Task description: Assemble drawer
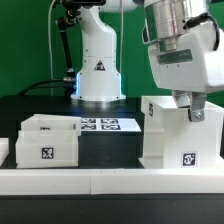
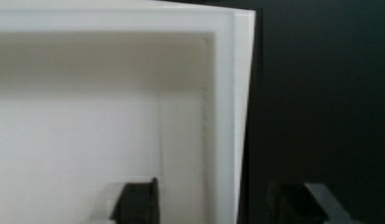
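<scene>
I am the gripper (image 1: 192,108) at the end of a white arm, hanging over the tall white drawer shell (image 1: 165,135), which stands on the black table (image 1: 110,148) at the exterior view's right. My jaws are partly open and hold nothing. In the wrist view, my two dark fingers (image 2: 143,202) straddle the shell's thin upright wall (image 2: 235,100). One is over the white inside and one over the dark outside, with a gap on each side. Two shallow white trays (image 1: 48,145) sit close together at the exterior view's left, well apart from the shell. The marker board (image 1: 108,125) lies between them.
</scene>
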Available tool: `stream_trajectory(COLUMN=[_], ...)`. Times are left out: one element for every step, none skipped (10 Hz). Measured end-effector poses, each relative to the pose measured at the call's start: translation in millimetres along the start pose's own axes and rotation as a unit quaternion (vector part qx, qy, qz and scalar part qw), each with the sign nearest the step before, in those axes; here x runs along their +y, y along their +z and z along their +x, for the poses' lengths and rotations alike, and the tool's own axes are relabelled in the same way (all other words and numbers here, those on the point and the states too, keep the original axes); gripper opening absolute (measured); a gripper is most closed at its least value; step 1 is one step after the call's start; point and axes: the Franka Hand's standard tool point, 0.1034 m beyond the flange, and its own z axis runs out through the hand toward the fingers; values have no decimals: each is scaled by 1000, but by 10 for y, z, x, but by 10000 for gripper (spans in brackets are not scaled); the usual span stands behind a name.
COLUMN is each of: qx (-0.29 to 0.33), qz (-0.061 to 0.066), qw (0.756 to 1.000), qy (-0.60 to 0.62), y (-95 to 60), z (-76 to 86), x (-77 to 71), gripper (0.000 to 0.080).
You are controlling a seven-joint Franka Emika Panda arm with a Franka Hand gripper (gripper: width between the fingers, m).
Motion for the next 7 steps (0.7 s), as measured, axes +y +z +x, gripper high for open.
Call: stream_trajectory(qx=[0, -3, -4, -5, -6, -6, -9], qz=[-2, -10, -13, -13, -14, -12, -10], qw=[1000, 1000, 999, 998, 995, 992, 988], qy=[-8, -23, -39, -66, -97, -123, -152], y=[0, -2, -23, -63, -118, -206, -318], z=[0, 6, 19, 17, 17, 24, 46], x=[6, 35, 43, 42, 46, 52, 72], gripper=[440, 567, 567, 633, 644, 644, 649])
